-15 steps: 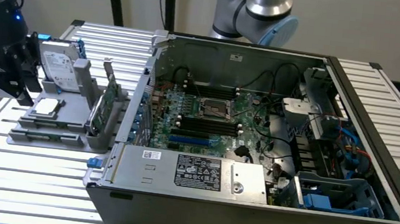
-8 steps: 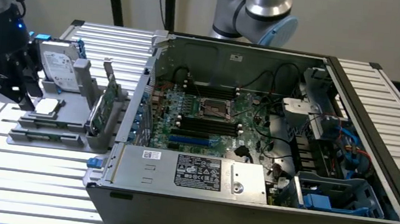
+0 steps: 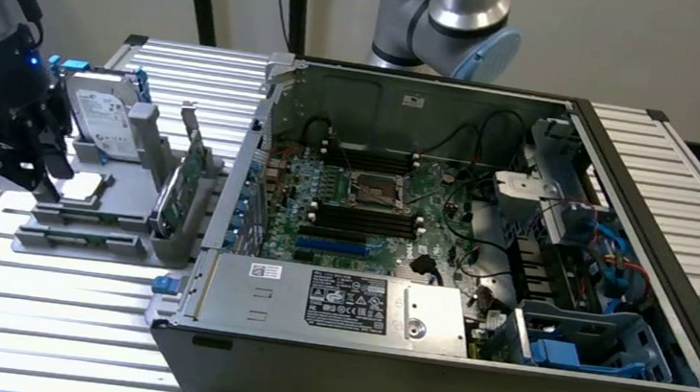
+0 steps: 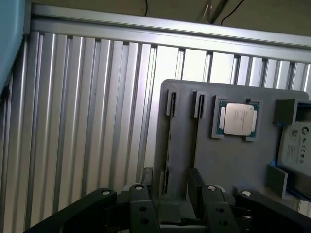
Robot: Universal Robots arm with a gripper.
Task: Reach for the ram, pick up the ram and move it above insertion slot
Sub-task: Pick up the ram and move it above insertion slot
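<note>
Jaws of the gripper (image 4: 171, 177) stand partly open and empty, straddling the ram (image 4: 168, 141), which stands on edge in a gray holder (image 4: 233, 162) slot, likely so its flat faces meet them.

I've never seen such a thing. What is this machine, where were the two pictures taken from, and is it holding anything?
It is a robot arm with a two-fingered hand. One picture comes from a camera standing apart, the other from a camera on the arm's wrist, looking past the fingers. On the ribbed metal table stands an open computer case. Beside it a grey tray carries parts: a silver hard drive, a processor chip and the ram, a thin stick standing on edge. The hand is open close to the ram and holds nothing.
</note>
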